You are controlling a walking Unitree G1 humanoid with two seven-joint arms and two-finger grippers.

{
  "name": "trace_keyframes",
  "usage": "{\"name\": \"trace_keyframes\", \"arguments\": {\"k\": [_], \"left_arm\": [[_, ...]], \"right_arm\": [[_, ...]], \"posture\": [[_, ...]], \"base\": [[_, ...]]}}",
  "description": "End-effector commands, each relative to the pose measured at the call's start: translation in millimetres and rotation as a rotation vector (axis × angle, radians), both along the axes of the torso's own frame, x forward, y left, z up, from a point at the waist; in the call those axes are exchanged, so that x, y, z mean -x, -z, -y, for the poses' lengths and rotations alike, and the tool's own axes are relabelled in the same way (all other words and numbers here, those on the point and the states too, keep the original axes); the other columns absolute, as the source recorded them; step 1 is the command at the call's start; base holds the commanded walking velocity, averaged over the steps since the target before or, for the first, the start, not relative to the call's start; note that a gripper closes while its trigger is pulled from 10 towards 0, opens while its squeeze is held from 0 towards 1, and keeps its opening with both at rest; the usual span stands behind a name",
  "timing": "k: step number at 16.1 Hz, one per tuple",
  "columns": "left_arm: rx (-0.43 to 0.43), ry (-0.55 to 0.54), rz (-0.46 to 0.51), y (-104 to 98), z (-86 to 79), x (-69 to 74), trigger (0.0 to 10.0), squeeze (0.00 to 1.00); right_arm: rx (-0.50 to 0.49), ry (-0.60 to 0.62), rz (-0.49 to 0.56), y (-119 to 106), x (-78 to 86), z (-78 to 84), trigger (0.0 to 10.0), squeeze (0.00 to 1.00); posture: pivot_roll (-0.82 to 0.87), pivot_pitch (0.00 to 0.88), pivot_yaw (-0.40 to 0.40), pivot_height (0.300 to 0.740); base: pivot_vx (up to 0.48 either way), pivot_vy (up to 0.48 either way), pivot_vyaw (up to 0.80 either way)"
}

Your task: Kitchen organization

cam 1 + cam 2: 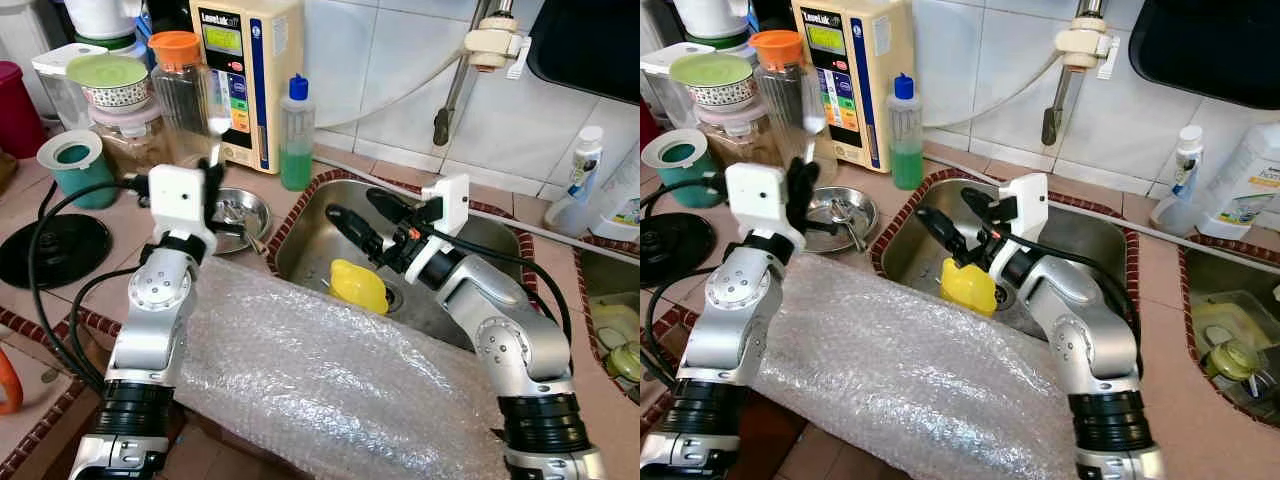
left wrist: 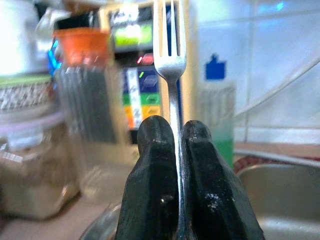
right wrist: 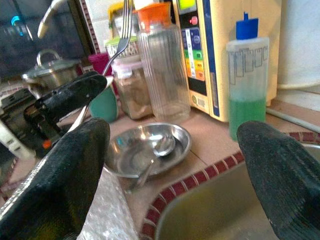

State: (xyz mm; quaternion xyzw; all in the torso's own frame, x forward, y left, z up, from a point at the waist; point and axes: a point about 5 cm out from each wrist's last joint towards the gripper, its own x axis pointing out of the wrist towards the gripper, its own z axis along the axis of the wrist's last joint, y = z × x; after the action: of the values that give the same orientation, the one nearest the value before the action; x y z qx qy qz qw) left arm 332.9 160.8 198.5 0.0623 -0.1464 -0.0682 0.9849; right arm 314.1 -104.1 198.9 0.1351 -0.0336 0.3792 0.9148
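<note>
My left gripper [image 1: 213,165] is shut on a silver fork [image 2: 170,65], holding it upright with the tines up, well above the counter, by a round steel plate [image 1: 240,215]. A spoon [image 3: 162,145] lies in that plate. My right gripper [image 1: 358,210] is open over the steel sink [image 1: 480,235], with nothing between its fingers. It hangs well above a yellow object [image 1: 358,285] that rests near the drain. The right wrist view looks across the plate to the left gripper [image 3: 70,97] and its fork [image 3: 122,35].
A sheet of bubble wrap [image 1: 320,370] covers the front counter and the sink's near edge. Behind the plate stand an orange-lidded glass jar [image 1: 185,95], a cream water machine [image 1: 245,70], a green soap bottle [image 1: 296,135] and a teal cup [image 1: 75,165]. The tap [image 1: 460,90] hangs over the sink.
</note>
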Motion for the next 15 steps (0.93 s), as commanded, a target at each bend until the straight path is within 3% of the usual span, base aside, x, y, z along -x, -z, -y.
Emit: {"name": "trace_keyframes", "arguments": {"k": [1,3,5,10,12,15], "left_arm": [[-0.002,0.052,0.035,-5.4,6.7,5.2,0.0,0.0],[0.002,0.109,0.009,-0.4,11.4,9.5,0.0,0.0],[-0.051,0.234,-0.028,7.4,14.4,14.9,0.0,0.0],[-0.108,0.293,-0.035,10.6,8.8,19.7,0.0,0.0],[-0.163,0.357,-0.026,11.6,15.0,24.0,0.0,0.0],[-0.181,0.401,-0.028,13.3,21.7,26.8,0.0,0.0]], "right_arm": [[-0.016,0.02,0.0,-2.4,-6.0,3.5,10.0,0.0],[-0.038,0.046,-0.003,-2.6,-14.3,2.4,10.0,0.0],[-0.072,0.051,0.016,-10.1,-19.0,-4.4,10.0,0.0],[-0.135,0.054,0.003,-15.2,-22.5,-3.6,10.0,0.0],[-0.172,0.042,-0.022,-15.0,-24.8,-7.9,10.0,0.0],[-0.177,0.021,-0.04,-13.7,-25.7,-15.2,10.0,0.0]], "posture": [[0.15,0.0,-0.045,0.74],[0.17,0.0,-0.035,0.74],[0.16,0.0,-0.025,0.74],[0.17,0.0,-0.031,0.74],[0.17,0.0,-0.031,0.74],[0.18,0.0,-0.03,0.74]], "base": [[0.0,0.0,0.0],[0.0,0.0,0.0],[0.0,0.0,0.0],[0.0,0.0,0.0],[0.0,0.0,0.0],[0.0,0.0,0.0]]}}
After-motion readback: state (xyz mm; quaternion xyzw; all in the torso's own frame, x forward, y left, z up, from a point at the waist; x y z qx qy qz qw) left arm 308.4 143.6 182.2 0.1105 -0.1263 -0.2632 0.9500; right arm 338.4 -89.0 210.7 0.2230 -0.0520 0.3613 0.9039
